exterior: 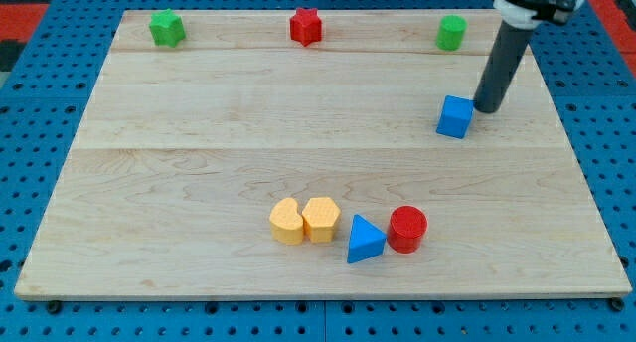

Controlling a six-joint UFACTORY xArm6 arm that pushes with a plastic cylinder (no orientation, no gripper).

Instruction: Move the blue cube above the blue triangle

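Note:
The blue cube (454, 116) sits on the wooden board at the view's right, upper half. My tip (487, 107) is just right of the cube and a little above it, very close to its upper right corner or touching it. The blue triangle (364, 240) lies near the view's bottom centre, far below and to the left of the cube. It sits between a yellow block (321, 219) on its left and a red cylinder (407, 229) on its right.
A second yellow block (286, 221) touches the first on its left. Along the view's top edge stand a green block (166, 28), a red star (306, 26) and a green cylinder (451, 32). The wooden board (199, 163) lies on a blue pegboard.

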